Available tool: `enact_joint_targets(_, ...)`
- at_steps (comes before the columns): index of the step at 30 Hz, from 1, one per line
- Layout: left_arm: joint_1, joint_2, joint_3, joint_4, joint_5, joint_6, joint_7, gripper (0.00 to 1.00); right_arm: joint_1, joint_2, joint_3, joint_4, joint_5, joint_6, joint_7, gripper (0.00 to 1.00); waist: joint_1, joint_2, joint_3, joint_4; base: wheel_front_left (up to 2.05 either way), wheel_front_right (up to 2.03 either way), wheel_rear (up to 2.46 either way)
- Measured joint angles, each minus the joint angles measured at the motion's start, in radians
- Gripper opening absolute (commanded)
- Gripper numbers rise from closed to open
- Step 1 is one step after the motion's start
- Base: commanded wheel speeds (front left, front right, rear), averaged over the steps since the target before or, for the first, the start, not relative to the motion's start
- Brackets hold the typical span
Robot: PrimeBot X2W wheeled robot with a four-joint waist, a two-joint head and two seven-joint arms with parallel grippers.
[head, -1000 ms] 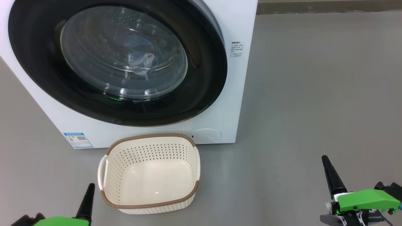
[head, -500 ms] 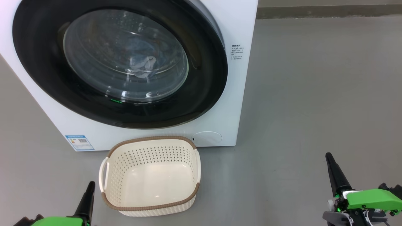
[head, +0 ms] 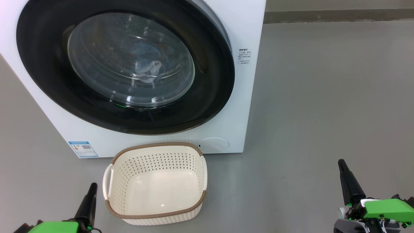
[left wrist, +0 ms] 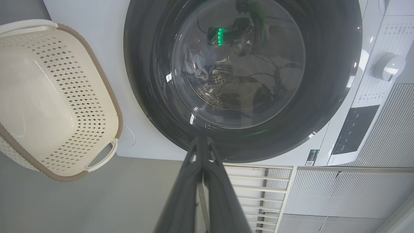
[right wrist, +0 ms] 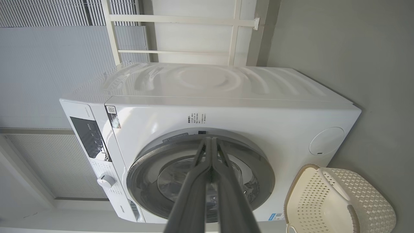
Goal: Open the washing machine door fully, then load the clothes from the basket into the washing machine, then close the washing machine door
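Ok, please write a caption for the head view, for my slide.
Door shut, clothes inside the washer, empty basket in front; left gripper and right gripper shut, low at the sides.

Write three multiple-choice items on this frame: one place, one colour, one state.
1. Where is the basket relative to the washer?
A. on top of it
B. on the floor in front of it
C. inside it
2. What colour is the door rim?
A. white
B. blue
C. black
3. The door is:
A. shut
B. ajar
C. wide open

1 B: it stands on grey floor below the door.
2 C: a glossy black ring.
3 A: its rim lies flush on the washer front.
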Motion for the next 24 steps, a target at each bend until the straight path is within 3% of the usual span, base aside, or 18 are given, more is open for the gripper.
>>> enact_joint_targets(24,0.000,-0.001,0.006,0.000,0.000,0.000,0.005,0.00,0.000,0.002,-0.001,0.000,0.006,0.000,0.000,0.00,0.0000,0.0000,0.000,0.000,0.00,0.00,0.00)
